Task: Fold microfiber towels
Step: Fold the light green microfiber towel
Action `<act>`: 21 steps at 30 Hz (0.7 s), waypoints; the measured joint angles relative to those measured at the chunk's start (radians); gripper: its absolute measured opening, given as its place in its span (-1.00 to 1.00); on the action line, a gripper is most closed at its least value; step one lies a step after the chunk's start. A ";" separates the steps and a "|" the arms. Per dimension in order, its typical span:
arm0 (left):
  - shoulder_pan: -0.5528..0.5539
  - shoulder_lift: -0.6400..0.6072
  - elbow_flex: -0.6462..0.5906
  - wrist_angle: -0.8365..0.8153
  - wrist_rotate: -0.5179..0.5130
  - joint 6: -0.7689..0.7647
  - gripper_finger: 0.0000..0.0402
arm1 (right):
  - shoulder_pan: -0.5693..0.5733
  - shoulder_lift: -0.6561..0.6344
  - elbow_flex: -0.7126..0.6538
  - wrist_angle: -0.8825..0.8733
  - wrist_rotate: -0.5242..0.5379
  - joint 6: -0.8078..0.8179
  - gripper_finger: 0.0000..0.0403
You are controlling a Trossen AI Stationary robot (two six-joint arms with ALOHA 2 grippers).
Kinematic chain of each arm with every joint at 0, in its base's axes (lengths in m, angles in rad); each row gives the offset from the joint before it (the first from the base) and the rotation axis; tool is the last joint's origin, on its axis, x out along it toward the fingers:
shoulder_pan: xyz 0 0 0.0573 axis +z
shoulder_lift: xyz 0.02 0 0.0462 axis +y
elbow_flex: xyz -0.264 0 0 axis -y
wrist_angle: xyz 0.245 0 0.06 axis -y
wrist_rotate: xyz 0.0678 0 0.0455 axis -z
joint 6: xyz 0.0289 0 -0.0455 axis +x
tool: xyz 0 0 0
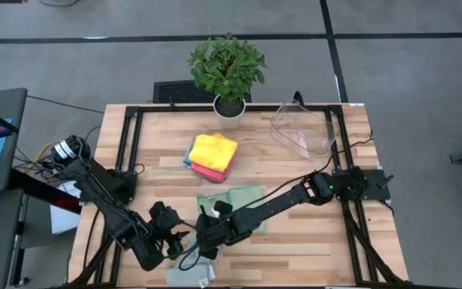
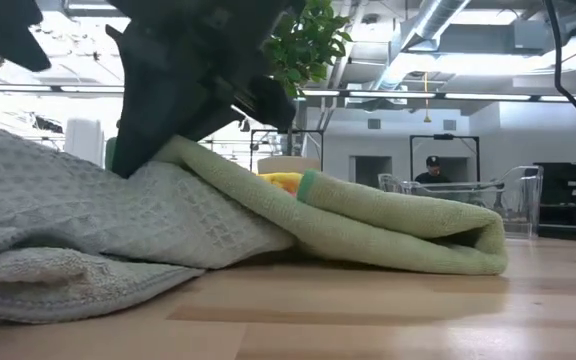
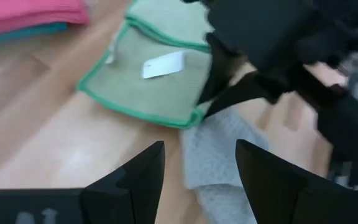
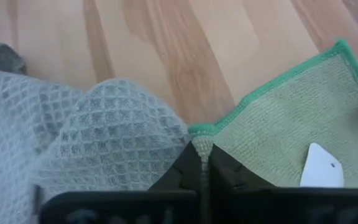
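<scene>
A sage green microfiber towel (image 1: 235, 201) with a bright green hem lies near the table's middle, a white label (image 3: 163, 64) on it. My right gripper (image 4: 202, 155) is shut on one corner of it. A grey waffle-weave towel (image 1: 191, 273) lies crumpled at the near edge, beside that corner and touching it. My left gripper (image 3: 201, 149) hovers open above the grey towel (image 3: 219, 165), with nothing between its fingers. A stack of folded towels (image 1: 212, 152), yellow on pink and blue, rests farther back. My right gripper pinches the green-hemmed corner (image 4: 201, 142) of the sage towel between its two fingers. The fingers slant down onto it from the table's right side. That corner is raised off the wood, and the rest of the towel (image 2: 398, 225) lies doubled over on the table.
A clear plastic bin (image 1: 303, 128) stands at the far right of the table, and a potted plant (image 1: 227, 68) at its far edge. Bare wood lies to the right of the sage towel. A person (image 2: 431, 172) shows in the room beyond.
</scene>
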 joint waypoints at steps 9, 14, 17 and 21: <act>-0.049 0.243 -0.002 0.255 0.124 -0.004 -0.25 | -0.013 -0.001 0.000 -0.015 -0.001 0.011 -0.55; -0.036 0.298 -0.002 0.286 0.100 -0.056 -0.42 | -0.014 -0.001 0.000 -0.025 -0.004 0.011 -0.64; -0.033 0.299 -0.002 0.288 0.086 -0.058 -0.49 | -0.014 -0.001 0.000 -0.034 -0.022 0.011 -0.79; -0.033 0.299 -0.002 0.288 0.073 -0.058 -0.55 | -0.015 -0.001 0.000 -0.036 -0.024 -0.003 -0.93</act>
